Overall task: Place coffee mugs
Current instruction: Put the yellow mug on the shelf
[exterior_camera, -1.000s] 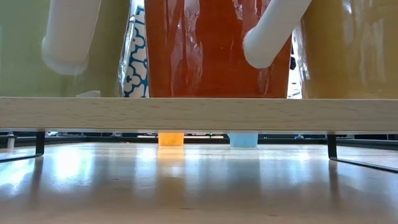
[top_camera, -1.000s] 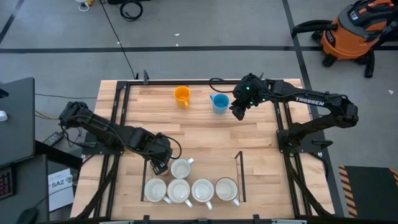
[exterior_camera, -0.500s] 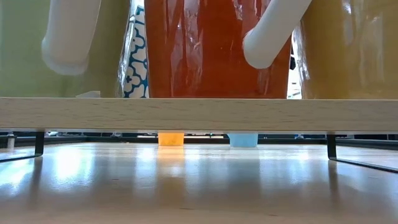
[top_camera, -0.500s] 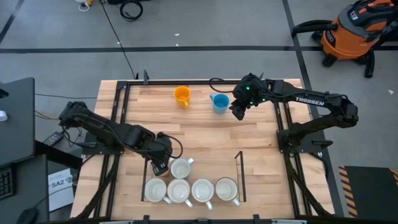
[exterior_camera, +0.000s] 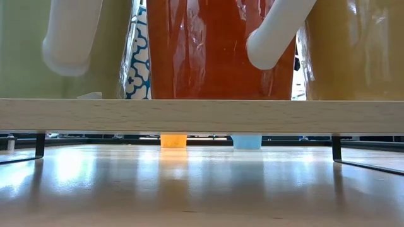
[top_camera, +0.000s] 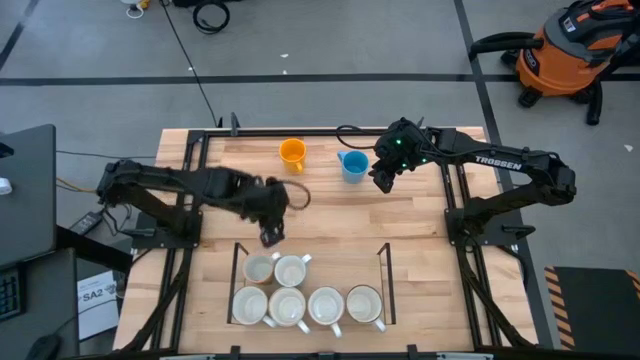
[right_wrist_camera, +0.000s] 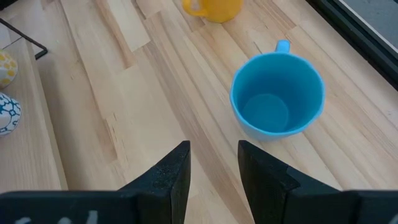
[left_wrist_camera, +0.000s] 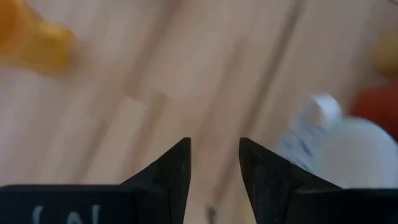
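Pale wood planks make up the table (top_camera: 330,215), and eight coffee mugs can be counted on it in the high view. Six stand inside the black wire frame (top_camera: 383,270) at the near edge: a front row of four (top_camera: 307,307), all white or cream inside, and a back row of two, a cream mug (top_camera: 260,269) touching a white mug (top_camera: 291,270). Two more stand apart near the far edge: one orange-yellow mug (top_camera: 292,153) and one blue mug (top_camera: 352,165), close to each other but not touching.

Over the open wood just beyond the frame's far left corner hangs the left gripper (top_camera: 272,235), blurred in the high view; its wrist view shows two dark fingers (left_wrist_camera: 169,171) parted with nothing between them. Just beside the blue mug sits the right gripper (top_camera: 382,184), its fingers (right_wrist_camera: 171,171) likewise spread and empty, the mug ahead of them and untouched.

At table height only the bases of the orange-yellow and blue mugs show beneath a wooden bar (exterior_camera: 202,115).
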Controlling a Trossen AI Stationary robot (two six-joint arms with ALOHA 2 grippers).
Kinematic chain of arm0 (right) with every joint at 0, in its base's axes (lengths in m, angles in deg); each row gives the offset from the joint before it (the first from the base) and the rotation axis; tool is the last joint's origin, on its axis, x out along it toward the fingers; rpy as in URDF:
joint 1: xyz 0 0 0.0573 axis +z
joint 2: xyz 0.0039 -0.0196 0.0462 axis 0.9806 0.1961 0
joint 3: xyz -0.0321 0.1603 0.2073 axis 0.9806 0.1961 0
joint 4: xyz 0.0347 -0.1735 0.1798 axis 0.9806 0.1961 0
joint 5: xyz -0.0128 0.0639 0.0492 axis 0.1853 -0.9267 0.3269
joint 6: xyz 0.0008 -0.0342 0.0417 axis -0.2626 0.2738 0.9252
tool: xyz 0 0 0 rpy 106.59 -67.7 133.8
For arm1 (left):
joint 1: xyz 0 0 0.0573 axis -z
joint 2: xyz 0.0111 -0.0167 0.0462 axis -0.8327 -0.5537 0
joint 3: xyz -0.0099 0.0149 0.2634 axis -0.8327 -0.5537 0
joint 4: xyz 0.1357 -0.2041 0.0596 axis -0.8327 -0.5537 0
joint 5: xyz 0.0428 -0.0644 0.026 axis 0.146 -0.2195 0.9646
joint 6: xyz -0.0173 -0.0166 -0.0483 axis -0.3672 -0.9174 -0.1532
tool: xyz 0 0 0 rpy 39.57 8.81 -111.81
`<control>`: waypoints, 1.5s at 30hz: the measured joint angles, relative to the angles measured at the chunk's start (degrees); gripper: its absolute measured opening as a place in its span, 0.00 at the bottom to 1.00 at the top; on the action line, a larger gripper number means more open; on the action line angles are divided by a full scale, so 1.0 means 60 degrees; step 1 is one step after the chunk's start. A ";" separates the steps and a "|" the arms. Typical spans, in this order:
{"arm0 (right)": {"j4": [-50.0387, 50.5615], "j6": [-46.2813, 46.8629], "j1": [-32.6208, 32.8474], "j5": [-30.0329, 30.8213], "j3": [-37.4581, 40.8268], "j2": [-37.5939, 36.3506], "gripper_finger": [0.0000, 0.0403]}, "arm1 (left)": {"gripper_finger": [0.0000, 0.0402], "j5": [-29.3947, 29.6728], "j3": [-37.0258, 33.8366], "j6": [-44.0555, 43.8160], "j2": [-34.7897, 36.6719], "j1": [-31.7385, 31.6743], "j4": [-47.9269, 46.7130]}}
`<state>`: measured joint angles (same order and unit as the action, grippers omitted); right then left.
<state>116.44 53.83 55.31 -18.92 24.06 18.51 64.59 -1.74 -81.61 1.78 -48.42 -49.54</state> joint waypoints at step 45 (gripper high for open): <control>-0.0168 -0.0101 0.0000 0.0000 0.0000 -0.0004 0.35 | 0.35 0.0064 0.0013 0.7104 -0.3673 -0.5488 0.2891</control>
<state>115.44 53.23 55.31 -18.92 24.06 18.49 64.97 -1.66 -38.98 -20.26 -81.35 -32.20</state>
